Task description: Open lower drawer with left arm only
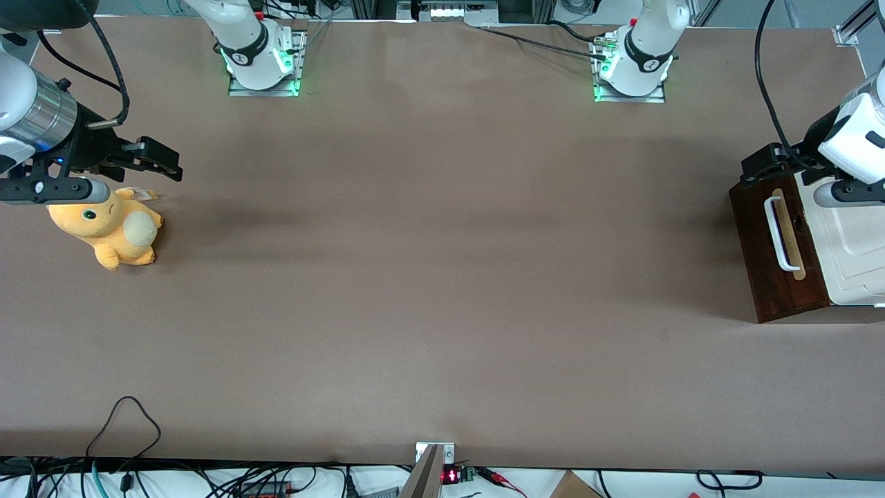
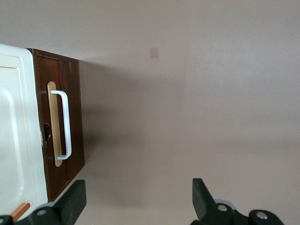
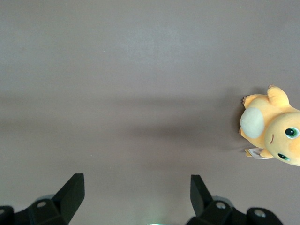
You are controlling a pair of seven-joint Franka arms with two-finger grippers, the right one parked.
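Note:
The lower drawer [image 1: 774, 266] is a dark brown front with a white bar handle [image 1: 778, 232] over a pale wood strip. It stands at the working arm's end of the table and looks shut, flush under the cream-white cabinet top [image 1: 861, 242]. The left arm's black gripper [image 1: 753, 169] hovers above the cabinet's corner farthest from the front camera, over the handle's end. In the left wrist view the drawer front [image 2: 75, 117] and handle [image 2: 65, 124] show beside the gripper [image 2: 138, 199]. Its fingers [image 2: 75, 197] are wide apart with only bare table between them.
An orange plush toy [image 1: 114, 232] lies at the parked arm's end of the table and also shows in the right wrist view [image 3: 272, 126]. Two arm bases [image 1: 263, 62] stand along the table edge farthest from the front camera. Cables [image 1: 124, 422] trail over the nearest edge.

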